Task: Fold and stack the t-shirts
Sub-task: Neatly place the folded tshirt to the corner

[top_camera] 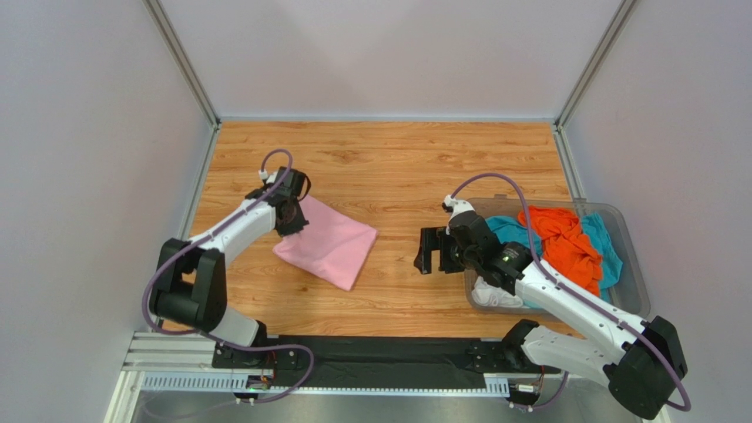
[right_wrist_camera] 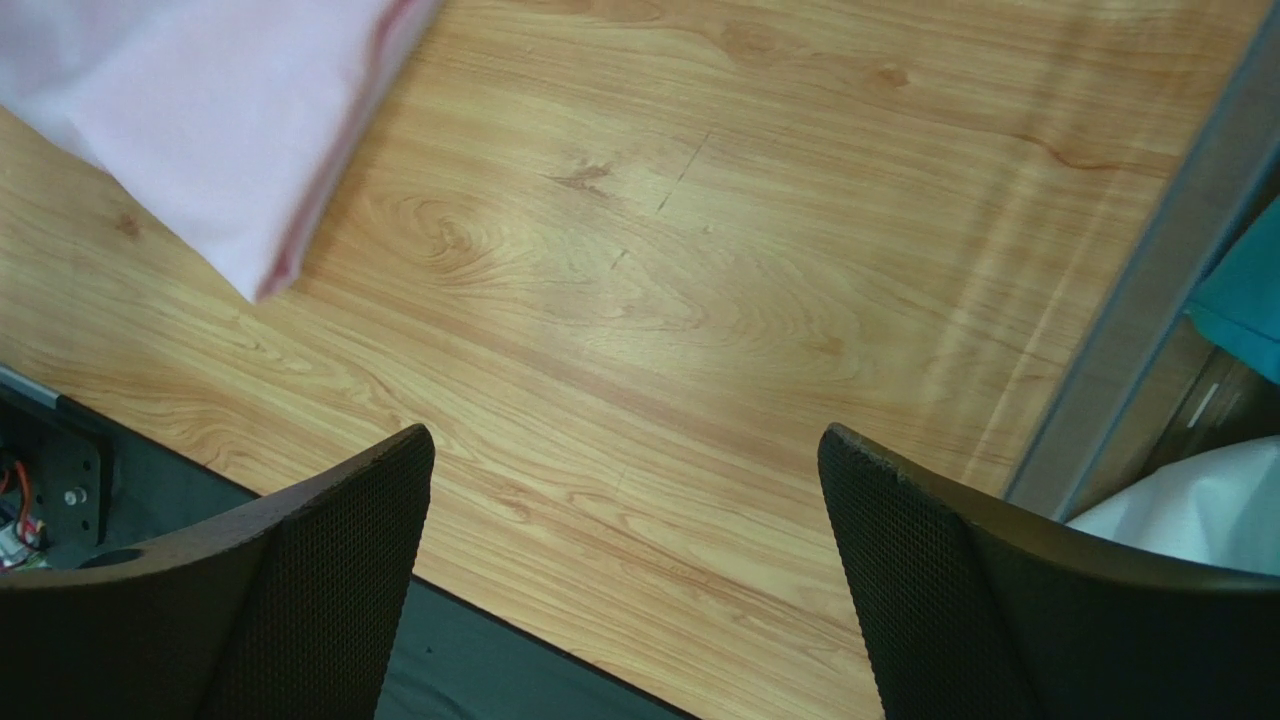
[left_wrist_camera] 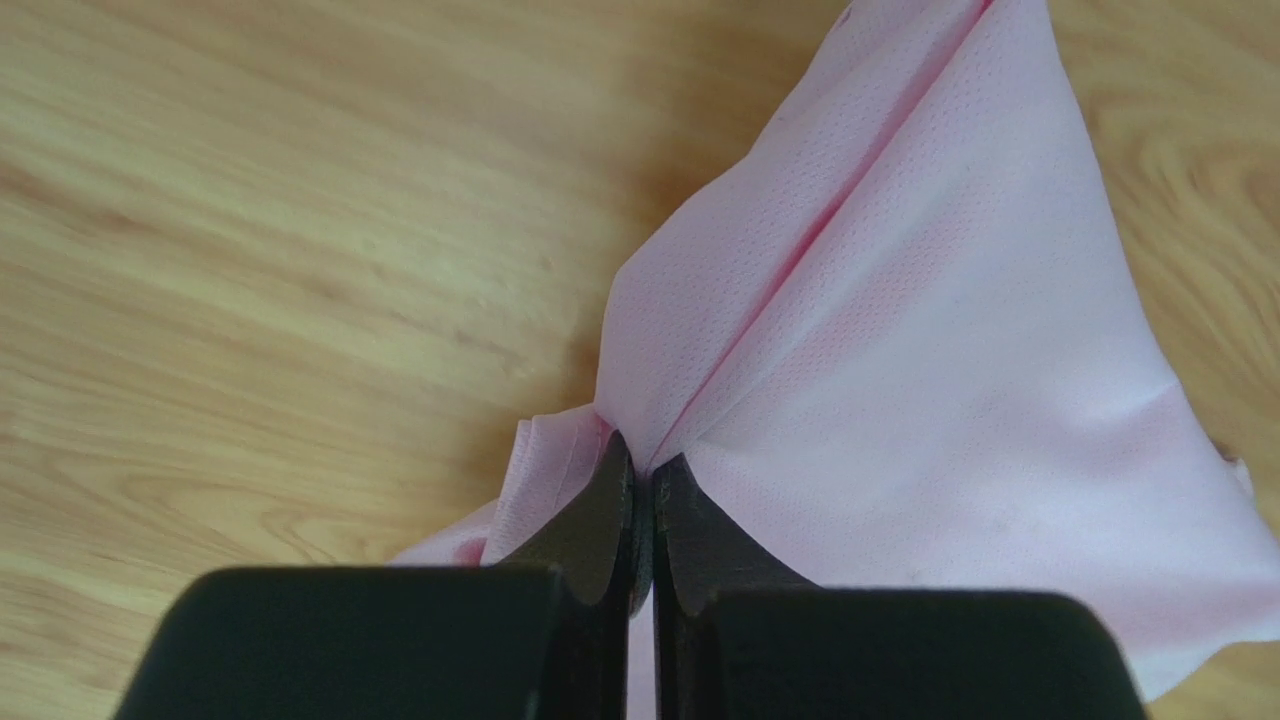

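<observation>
**Table.** Wooden table (top_camera: 397,159), walled on three sides by grey panels. A black base rail (top_camera: 371,352) runs along the near edge.

**Bin.** Clear plastic bin (top_camera: 632,264) at the right edge of the table. It holds the shirts not yet handled, all crumpled together:
- orange t-shirt (top_camera: 565,242) on top, in the middle
- teal t-shirts (top_camera: 605,245) showing on both sides of the orange one
- white t-shirt (top_camera: 494,295) at the near left corner

**Pink t-shirt.** The pink t-shirt (top_camera: 328,245) lies on the table left of centre, well apart from the bin. It is already folded down to a roughly four-sided packet, set at a slant. In the left wrist view its far corner is drawn up into a ridge.

**Progress (judgement).**
- One shirt is out and mostly folded, but not yet released or squared.
- The others are untouched.
- No stack exists yet, so most of the task remains.

**Left gripper.** The left gripper (left_wrist_camera: 639,488) has its jaws pressed together on a pinch of pink cloth at the middle of the packet's left edge.

**Right gripper.** The right gripper (top_camera: 432,249) hovers over bare wood between the packet and the bin. Its fingers (right_wrist_camera: 301,585) are spread wide and hold nothing.

**In the way.**
- The right forearm crosses the bin's near left corner, above the white shirt.
- The bin wall (right_wrist_camera: 1142,300) stands between the open gripper and the pile.
- The orange shirt covers part of the teal, so the pile likely has to be worked from the top down.
</observation>
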{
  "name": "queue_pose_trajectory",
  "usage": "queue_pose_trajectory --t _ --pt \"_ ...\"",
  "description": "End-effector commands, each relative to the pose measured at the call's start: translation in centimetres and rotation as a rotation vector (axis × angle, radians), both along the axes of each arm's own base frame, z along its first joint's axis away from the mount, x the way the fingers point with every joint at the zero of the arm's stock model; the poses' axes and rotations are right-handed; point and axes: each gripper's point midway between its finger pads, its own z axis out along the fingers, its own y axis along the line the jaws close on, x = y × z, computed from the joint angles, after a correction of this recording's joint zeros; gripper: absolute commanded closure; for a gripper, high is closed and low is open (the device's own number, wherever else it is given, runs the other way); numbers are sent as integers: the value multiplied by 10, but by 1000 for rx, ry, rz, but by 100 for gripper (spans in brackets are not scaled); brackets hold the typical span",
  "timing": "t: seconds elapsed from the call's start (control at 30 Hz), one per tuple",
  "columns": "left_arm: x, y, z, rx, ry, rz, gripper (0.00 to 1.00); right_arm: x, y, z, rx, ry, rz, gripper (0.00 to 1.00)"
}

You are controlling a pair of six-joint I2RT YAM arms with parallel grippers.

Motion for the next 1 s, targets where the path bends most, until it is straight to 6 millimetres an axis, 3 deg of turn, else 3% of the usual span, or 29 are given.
queue_pose_trajectory --t 0.0,0.03,0.07,0.13,0.17,0.2,0.27,0.3,0.37,0.4,0.47,0.5,0.53,0.6,0.7,0.83,0.97 --pt "43 46 12 181 -11 29 100 14 -13 5 -46 -61 -22 0" --pt "51 61 12 189 3 68 100 15 -15 4 -52 -62 -26 0" --pt "53 69 -2 198 55 88 100 18 -19 3 -61 -61 -33 0" --pt "75 89 -1 184 39 149 100 23 -23 3 -70 -66 -46 0" --pt "81 94 -14 176 73 155 100 26 -26 0 -80 -59 -56 0" --pt "99 97 -5 154 43 160 100 28 -28 0 -86 -63 -56 0" --pt "112 119 -15 184 68 204 100 34 -32 -1 -97 -62 -63 0" --pt "131 121 -2 188 29 208 100 35 -33 -1 -95 -60 -68 0" --pt "138 148 -10 207 73 273 100 42 -33 0 -82 -57 -75 0" --pt "156 156 4 206 32 298 100 43 -35 -1 -81 -54 -80 0" --pt "162 174 -2 210 60 338 100 49 -34 0 -73 -54 -84 0" --pt "173 181 8 205 32 358 100 50 -35 -2 -77 -49 -86 0" --pt "171 192 2 205 55 385 100 51 -37 -4 -82 -43 -91 0" --pt "177 211 9 219 34 438 100 54 -38 -4 -83 -41 -97 0" --pt "187 227 9 183 13 480 100 58 -41 -6 -82 -36 -106 0" --pt "208 239 15 182 -33 484 100 59 -38 -6 -63 -24 -96 0" --pt "216 246 12 203 -44 510 100 62 -40 -8 -56 -14 -105 0"
